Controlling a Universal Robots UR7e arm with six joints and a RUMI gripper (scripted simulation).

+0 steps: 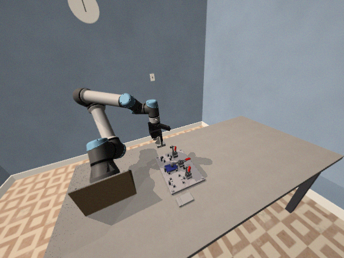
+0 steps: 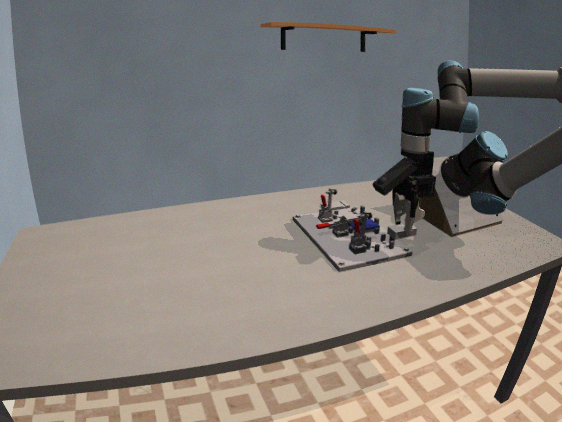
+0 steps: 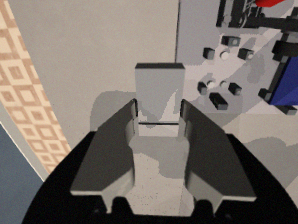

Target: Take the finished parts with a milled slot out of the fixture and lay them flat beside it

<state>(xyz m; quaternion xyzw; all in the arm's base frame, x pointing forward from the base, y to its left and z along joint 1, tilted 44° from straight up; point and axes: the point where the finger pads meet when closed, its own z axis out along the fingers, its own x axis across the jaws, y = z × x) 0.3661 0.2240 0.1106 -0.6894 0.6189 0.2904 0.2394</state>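
Observation:
My gripper (image 1: pixel 160 142) (image 2: pixel 404 226) (image 3: pixel 158 100) is shut on a grey slotted part (image 1: pixel 160 145) (image 2: pixel 398 232) (image 3: pixel 160 90), held roughly level in the air. In the wrist view it shows just past the fixture's edge; its slot is a thin dark line between the fingertips. The other grey slotted part (image 1: pixel 185 199) lies flat on the table beside the near end of the fixture (image 1: pixel 185 185) (image 2: pixel 326 243) (image 3: pixel 194 27). The blue blank (image 1: pixel 171 168) (image 2: pixel 367 224) (image 3: pixel 288 89) sits in the fixture's middle place, with the middle clamp's arm over it. Both outer places hold no part.
Upright clamps with red handles stand at the fixture's two ends (image 1: pixel 188 172) (image 1: pixel 174 152). The middle clamp (image 1: pixel 181 163) (image 2: pixel 341 227) has its red handle lying low. Short dark pins rise from the plate. The robot's boxy base mount (image 1: pixel 104 192) stands beside the fixture.

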